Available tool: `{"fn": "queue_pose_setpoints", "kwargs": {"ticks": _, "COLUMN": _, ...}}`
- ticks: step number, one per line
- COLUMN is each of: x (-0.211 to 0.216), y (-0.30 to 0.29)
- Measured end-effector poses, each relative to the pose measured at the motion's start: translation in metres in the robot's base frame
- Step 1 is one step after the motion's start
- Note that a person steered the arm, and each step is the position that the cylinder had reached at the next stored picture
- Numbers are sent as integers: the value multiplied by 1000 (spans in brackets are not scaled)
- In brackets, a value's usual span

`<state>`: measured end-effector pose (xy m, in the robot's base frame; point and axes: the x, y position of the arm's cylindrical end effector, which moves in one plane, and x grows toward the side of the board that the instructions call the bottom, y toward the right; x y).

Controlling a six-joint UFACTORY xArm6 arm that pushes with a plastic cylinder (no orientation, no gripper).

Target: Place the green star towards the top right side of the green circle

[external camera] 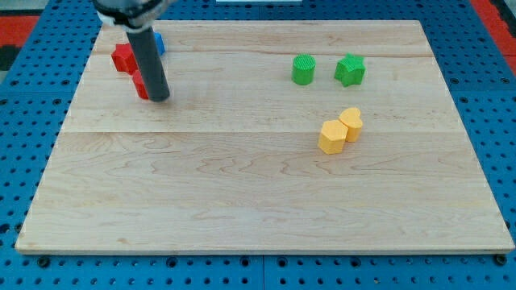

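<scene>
The green star point(350, 70) lies on the wooden board point(242, 185) at the view's upper right. The green circle point(303, 69) sits just to its left, a small gap between them, at about the same height. My tip point(159, 98) rests on the board at the view's upper left, far to the left of both green blocks. It stands against red blocks point(126, 59) there.
A blue block point(160, 43) shows partly behind the rod at the view's top left. A yellow hexagon point(331, 137) and a yellow heart-like block point(351, 123) touch each other below the green blocks. A blue pegboard point(32, 121) surrounds the board.
</scene>
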<state>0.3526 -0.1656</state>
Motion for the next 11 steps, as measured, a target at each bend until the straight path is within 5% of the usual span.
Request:
{"fn": "queue_pose_setpoints", "kwargs": {"ticks": 1, "x": -3, "y": 28}}
{"fn": "queue_pose_setpoints", "kwargs": {"ticks": 3, "x": -77, "y": 192}}
{"fn": "queue_pose_setpoints", "kwargs": {"ticks": 5, "x": -87, "y": 379}}
{"fn": "queue_pose_setpoints", "kwargs": {"ticks": 6, "x": -53, "y": 442}}
{"fn": "queue_pose_setpoints", "kwargs": {"ticks": 8, "x": -36, "y": 249}}
{"fn": "queue_pose_setpoints", "kwargs": {"ticks": 11, "x": -70, "y": 226}}
